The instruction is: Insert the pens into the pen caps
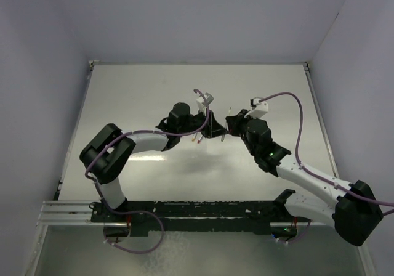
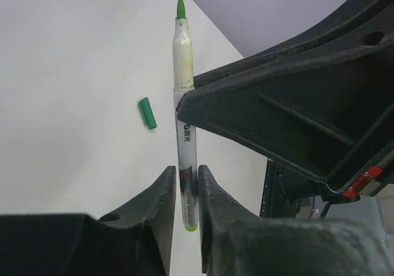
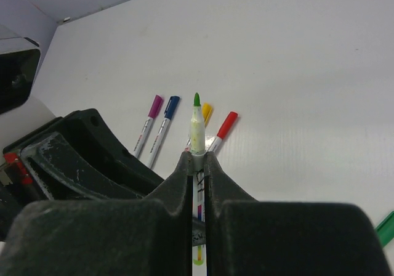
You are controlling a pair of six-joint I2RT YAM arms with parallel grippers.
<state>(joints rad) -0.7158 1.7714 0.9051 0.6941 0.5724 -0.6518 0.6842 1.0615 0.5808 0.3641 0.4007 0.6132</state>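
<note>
Left wrist view: the left gripper (image 2: 186,176) has its jaws closed on the lower end of the green pen (image 2: 184,60), which stands upright with its bare green tip at the top. Higher up the barrel, a finger of the right gripper (image 3: 197,160) presses in from the right and hides part of the printed label. The green cap (image 2: 147,113) lies loose on the white table (image 2: 68,73), just left of the pen and apart from it.

Right wrist view: the jaws are clamped tight on the same pen and only its tip end shows above them. Behind it four pens lie side by side on the table: the purple-capped pen (image 3: 151,121), the blue-capped pen (image 3: 164,125), the yellow-capped pen (image 3: 206,111) and the red-capped pen (image 3: 223,130). Their lower ends are hidden by the fingers, and the yellow one shows little beyond its cap. The green cap is cut off at the right edge.

Top view: the grippers meet mid-table, and the pen between them shows as a thin pale stick.
</note>
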